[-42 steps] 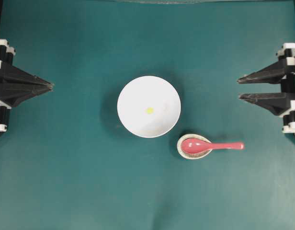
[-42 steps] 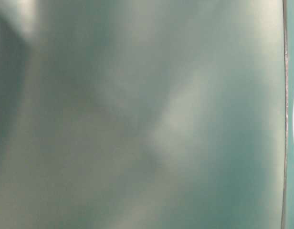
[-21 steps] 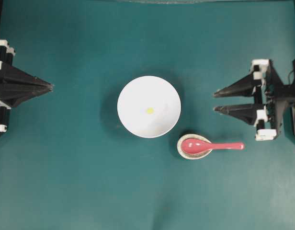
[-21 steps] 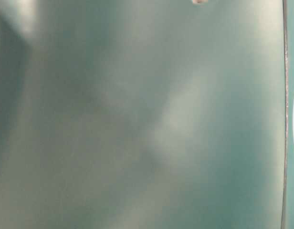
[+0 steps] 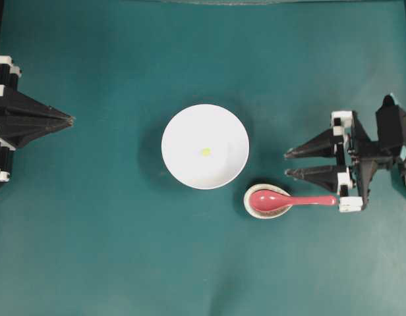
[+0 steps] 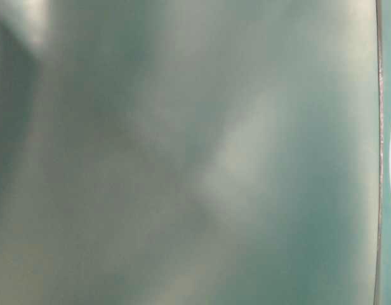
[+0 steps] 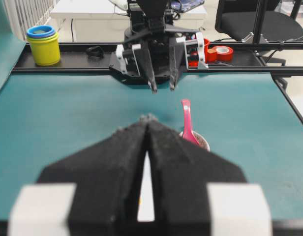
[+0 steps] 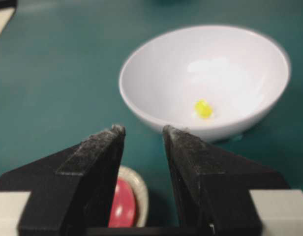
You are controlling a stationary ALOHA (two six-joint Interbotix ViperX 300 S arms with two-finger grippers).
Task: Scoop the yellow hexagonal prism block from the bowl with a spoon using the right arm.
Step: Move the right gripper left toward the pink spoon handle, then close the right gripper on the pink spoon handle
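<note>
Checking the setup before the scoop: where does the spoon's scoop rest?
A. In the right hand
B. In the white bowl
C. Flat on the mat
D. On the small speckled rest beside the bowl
D: the spoon has its scoop on the speckled rest beside the bowl.

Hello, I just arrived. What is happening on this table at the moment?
The right gripper, jaws open and empty, is beside the spoon, above its handle in the overhead view. The spoon's scoop lies in a small speckled rest. The yellow block sits in the white bowl. The left gripper is shut at the table's edge.
</note>
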